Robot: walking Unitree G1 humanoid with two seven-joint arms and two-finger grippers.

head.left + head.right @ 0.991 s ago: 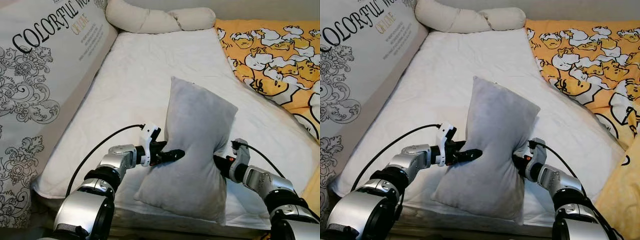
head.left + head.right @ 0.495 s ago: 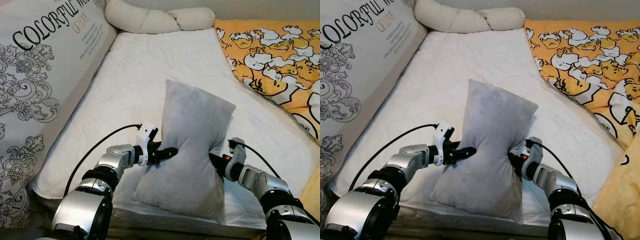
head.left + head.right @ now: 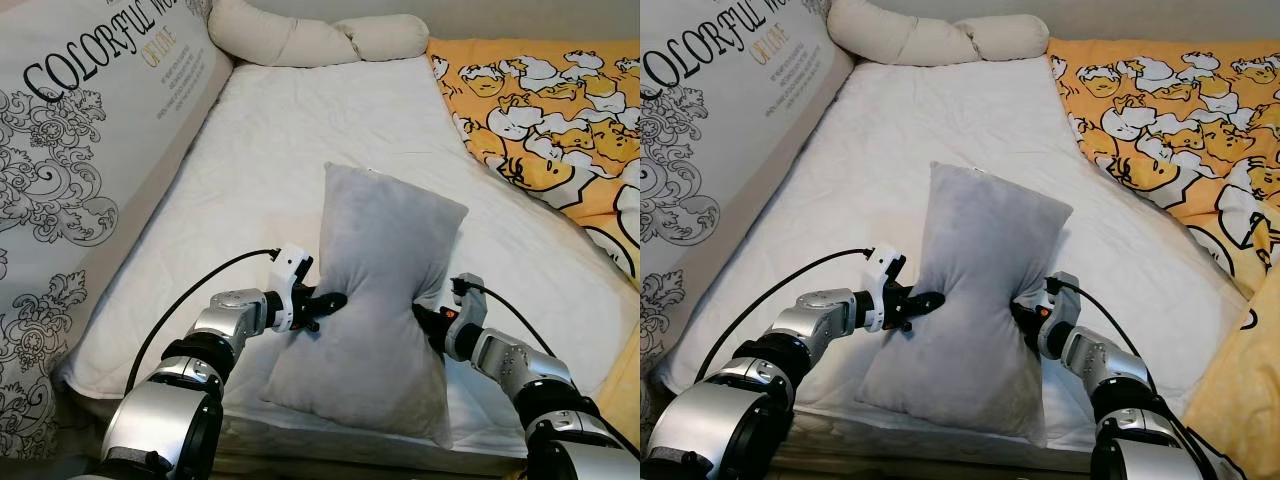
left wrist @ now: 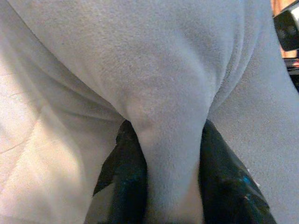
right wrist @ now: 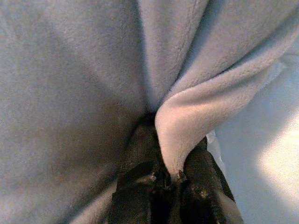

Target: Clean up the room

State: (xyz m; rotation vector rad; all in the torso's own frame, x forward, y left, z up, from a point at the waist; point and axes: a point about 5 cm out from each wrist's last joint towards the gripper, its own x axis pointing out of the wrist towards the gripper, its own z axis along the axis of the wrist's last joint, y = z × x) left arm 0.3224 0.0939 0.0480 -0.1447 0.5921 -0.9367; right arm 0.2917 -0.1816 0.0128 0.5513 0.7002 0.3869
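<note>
A grey pillow (image 3: 380,300) stands on end over the white mattress (image 3: 300,140), pinched in at its waist from both sides. My left gripper (image 3: 332,300) is shut on the pillow's left edge; in the left wrist view a fold of grey fabric (image 4: 170,154) runs between the two black fingers (image 4: 128,182). My right gripper (image 3: 425,318) is shut on the pillow's right edge, and the right wrist view has a fabric fold (image 5: 182,121) clamped between its fingers (image 5: 140,186).
A tall patterned headboard cushion (image 3: 80,150) lines the left side. A long cream bolster (image 3: 320,40) lies at the head of the bed. A yellow duck-print blanket (image 3: 550,110) covers the right side. The mattress's front edge (image 3: 250,430) is close to me.
The pillow and both grippers have shifted slightly left; both grips are unchanged.
</note>
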